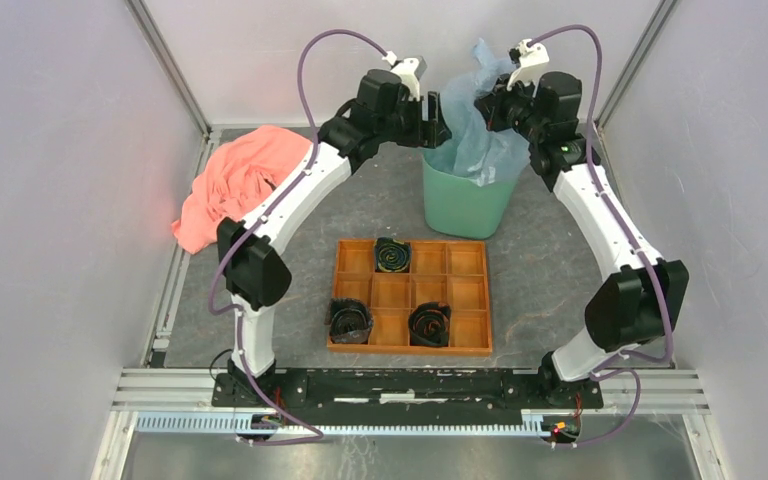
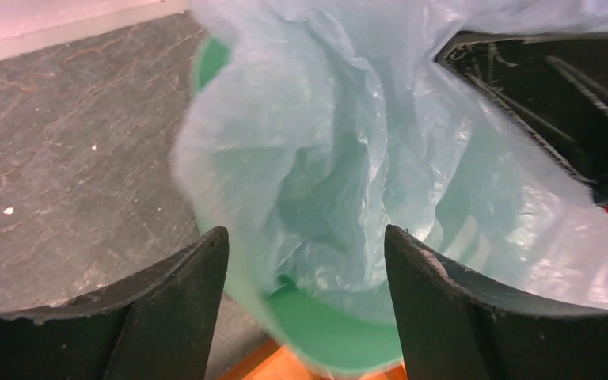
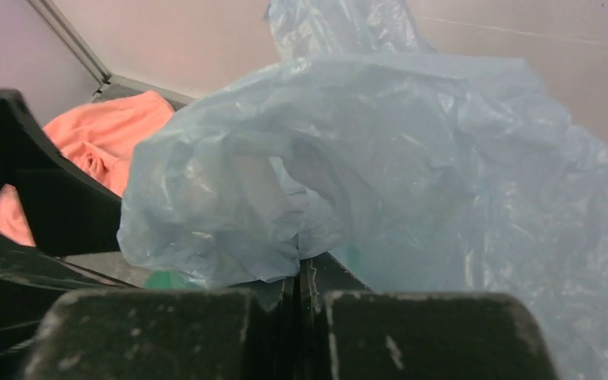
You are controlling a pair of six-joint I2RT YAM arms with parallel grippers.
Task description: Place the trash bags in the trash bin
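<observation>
The mint-green trash bin [image 1: 463, 205] stands at the back of the mat. The pale blue trash bag [image 1: 480, 110] hangs partly inside it and sticks up above its rim. My right gripper [image 1: 487, 108] is shut on the bag's upper edge [image 3: 301, 198] above the bin. My left gripper [image 1: 440, 122] is open at the bin's left rim, its fingers [image 2: 182, 309] apart with the bag [image 2: 340, 158] and the bin's rim [image 2: 332, 332] between and beyond them, touching nothing that I can see.
A salmon-pink cloth [image 1: 240, 180] lies at the back left. An orange-brown wooden compartment tray [image 1: 410, 296] with three black coiled rolls sits in front of the bin. Walls and metal rails close in the mat on three sides.
</observation>
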